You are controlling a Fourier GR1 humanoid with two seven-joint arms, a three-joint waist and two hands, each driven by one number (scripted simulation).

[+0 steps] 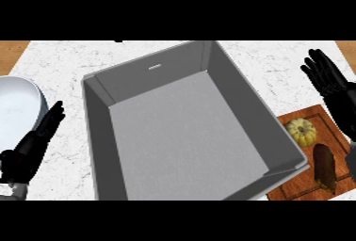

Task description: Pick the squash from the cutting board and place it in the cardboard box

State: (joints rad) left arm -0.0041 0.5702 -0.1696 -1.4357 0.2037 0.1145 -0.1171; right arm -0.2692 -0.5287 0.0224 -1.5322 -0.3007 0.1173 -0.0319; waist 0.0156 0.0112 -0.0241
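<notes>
We are approaching the squash (302,131), lying on the cutting board (295,188) right of the cardboard box (97,136). Right robot hand (334,87) is hovering beyond it, fingers straight and apart, holding nothing; left robot hand (31,146) is resting open. We are aiming to descend over the squash, clear of the box wall.

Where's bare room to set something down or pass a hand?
Inside the grey box: floor bare. Counter strip between box and white bowl, beside the left hand. Crowded: cutting board with squash, under the right hand.
</notes>
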